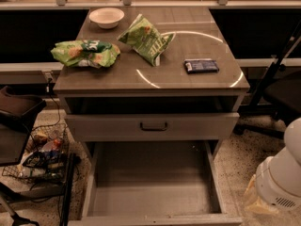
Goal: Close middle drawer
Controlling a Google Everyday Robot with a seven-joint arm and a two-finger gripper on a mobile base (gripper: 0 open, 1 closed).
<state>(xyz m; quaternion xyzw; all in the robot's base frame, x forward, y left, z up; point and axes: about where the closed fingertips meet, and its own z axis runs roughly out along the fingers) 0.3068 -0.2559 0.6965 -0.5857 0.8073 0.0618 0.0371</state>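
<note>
The middle drawer (153,182) is a long shallow grey wood-grain tray. It is pulled far out toward me, and its low front (155,219) lies at the bottom edge of the view. It looks empty. Above it, the taller top drawer front (113,126) with a dark bar handle (153,126) stands slightly open under the cabinet top (188,84). My white arm (282,178) is at the lower right, beside the drawer's right side and apart from it. The gripper (256,204) shows as a pale yellowish part at the arm's lower left.
On the cabinet top are a white bowl (106,17), two green snack bags (84,52) (146,38) and a dark flat packet (201,65). A wire basket of clutter (37,157) and a dark chair (16,112) stand at the left. Chair legs (268,102) are at the right.
</note>
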